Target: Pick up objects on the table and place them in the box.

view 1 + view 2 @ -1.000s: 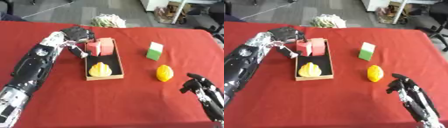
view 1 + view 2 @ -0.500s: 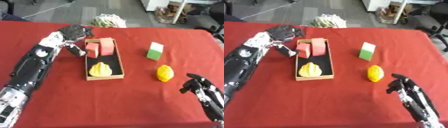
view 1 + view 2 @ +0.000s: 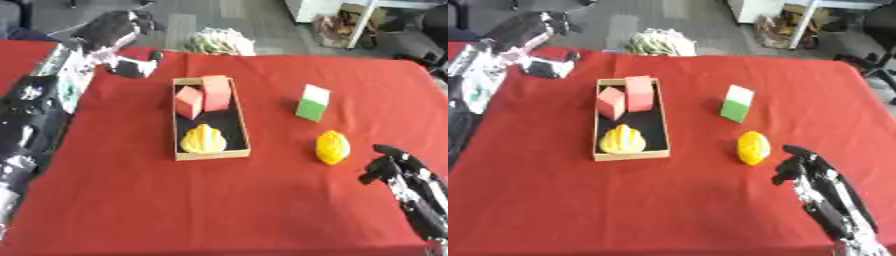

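Observation:
A shallow cardboard box [image 3: 241,135] lies on the red table [image 3: 219,200]. Inside it stand two pink-red blocks [image 3: 214,92] at the far end and a yellow ridged object [image 3: 203,139] at the near end. A green-and-white carton [image 3: 311,102] stands to the right of the box, and a yellow lemon-like fruit [image 3: 332,147] lies nearer. My left hand [image 3: 118,31] is raised at the far left, away from the box, fingers relaxed and holding nothing. My right hand [image 3: 808,168] hovers at the lower right, fingers loosely curled, just near-right of the fruit.
A pale bundle of netting or cloth [image 3: 219,42] lies at the table's far edge. Beyond the table are grey floor and white furniture [image 3: 350,20]. The table's right edge runs well away from my right hand.
My left hand has let go of the left pink-red block, which now stands in the box, and has drawn back up and to the far left. The right hand has not moved.

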Motion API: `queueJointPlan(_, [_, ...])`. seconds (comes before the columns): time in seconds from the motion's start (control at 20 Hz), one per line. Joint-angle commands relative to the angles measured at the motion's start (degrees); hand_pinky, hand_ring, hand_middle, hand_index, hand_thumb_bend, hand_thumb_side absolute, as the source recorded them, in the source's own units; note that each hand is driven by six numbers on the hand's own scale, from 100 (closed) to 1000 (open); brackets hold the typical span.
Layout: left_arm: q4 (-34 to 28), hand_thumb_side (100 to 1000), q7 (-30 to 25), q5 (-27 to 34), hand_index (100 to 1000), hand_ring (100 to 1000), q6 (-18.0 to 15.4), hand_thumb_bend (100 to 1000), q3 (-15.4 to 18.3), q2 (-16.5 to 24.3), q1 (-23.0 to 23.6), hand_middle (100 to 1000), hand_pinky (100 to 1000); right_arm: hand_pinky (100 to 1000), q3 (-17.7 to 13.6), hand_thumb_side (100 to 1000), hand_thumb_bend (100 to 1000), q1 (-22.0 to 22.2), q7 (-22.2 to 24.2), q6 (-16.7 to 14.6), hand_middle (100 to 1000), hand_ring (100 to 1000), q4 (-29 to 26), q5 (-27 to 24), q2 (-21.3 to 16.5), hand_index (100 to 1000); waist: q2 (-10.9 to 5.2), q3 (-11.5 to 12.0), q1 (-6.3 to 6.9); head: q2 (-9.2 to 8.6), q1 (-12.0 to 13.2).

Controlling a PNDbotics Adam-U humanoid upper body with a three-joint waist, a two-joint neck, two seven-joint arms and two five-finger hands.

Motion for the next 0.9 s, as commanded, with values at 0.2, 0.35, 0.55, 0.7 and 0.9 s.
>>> queueJointPlan(0.2, [-25.6, 509, -6.6, 33.6, 822, 619, 5.0, 100, 1.8, 8.6, 13.0, 641, 739, 618, -0.6, 370, 100, -4.3, -0.6, -4.3, 562, 512, -0.6, 1.1, -11.2, 843, -1.49, 1.2, 0.30, -0.20, -2.1])
queueJointPlan(0.35, [-33.4, 572, -9.1, 39.7, 818, 606, 8.2, 100, 3.7, 8.7, 20.6, 626, 729, 641, 0.5, 288, 100, -6.4, 0.0, -7.9, 597, 543, 1.5, 2.3, -17.5, 871, -1.52, 1.9, 0.13, -0.20, -3.0])
queueJointPlan(0.55, [-37.7, 668, -11.6, 42.3, 812, 583, 11.8, 100, 5.6, 6.5, 29.1, 605, 713, 676, 3.2, 213, 100, -9.3, 1.8, -13.5, 654, 602, 5.5, 5.8, -25.4, 908, -1.59, 2.7, -0.05, -0.20, -4.5])
queueJointPlan(0.7, [-38.7, 722, -12.5, 43.0, 809, 572, 14.1, 100, 6.5, 4.0, 33.6, 593, 706, 729, 6.1, 198, 100, -12.3, 4.2, -17.2, 738, 697, 8.4, 10.2, -30.6, 946, -1.80, 3.3, -0.14, -0.20, -5.9])
queueJointPlan(0.9, [-39.8, 758, -13.5, 43.3, 809, 567, 15.7, 100, 7.1, 1.6, 36.6, 588, 704, 783, 9.8, 222, 100, -17.3, 7.0, -21.8, 816, 789, 11.9, 17.3, -34.8, 971, -1.86, 4.0, -0.35, -0.20, -7.4])
